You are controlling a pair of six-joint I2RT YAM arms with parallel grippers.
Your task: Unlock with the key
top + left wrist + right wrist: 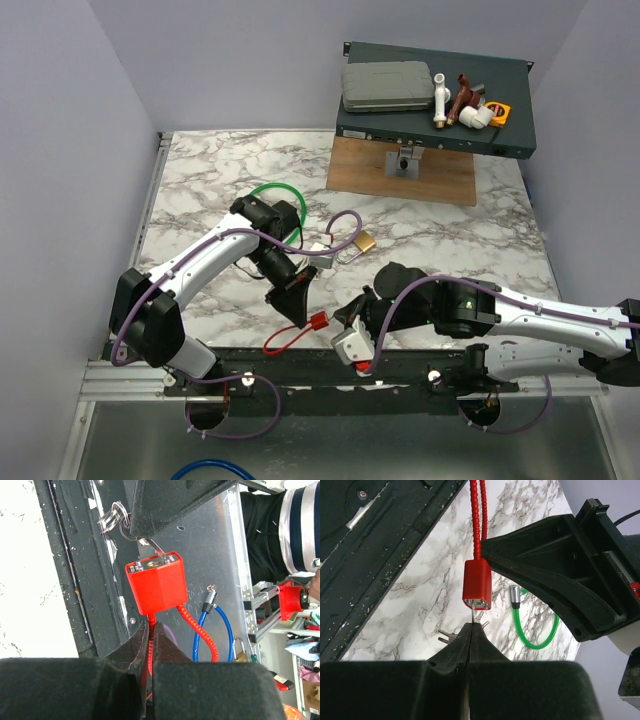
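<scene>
Key: thin metal blade [153, 547], tip at the keyhole on top of the red lock [156, 584]. It is not fully seated; much of the blade is still outside the lock, but I cannot tell whether the tip has entered at all.
Right pincer: [471, 629] squeezed narrow on the key's back end, with the lock just past its tips.
Left pincer: [151, 632] clamped tight on the red cable [200, 635] just below the lock body, holding the lock in the air by the desk's [200, 200] near edge.
Key ring: [112, 516] spare keys dangle beside the right pincer's finger.
Handling: the key is light, stiff, smooth and thin, so it is likely to slip or twist in the pads. Best gripped flat across the head, close to the lock. The cable is bendy, so the lock may swing under torque.
Next: I reckon sliding the blade in, then a slow turn about the blade's axis, with the left pincer bracing.
Risk: an off-axis roll could bend the blade.
</scene>
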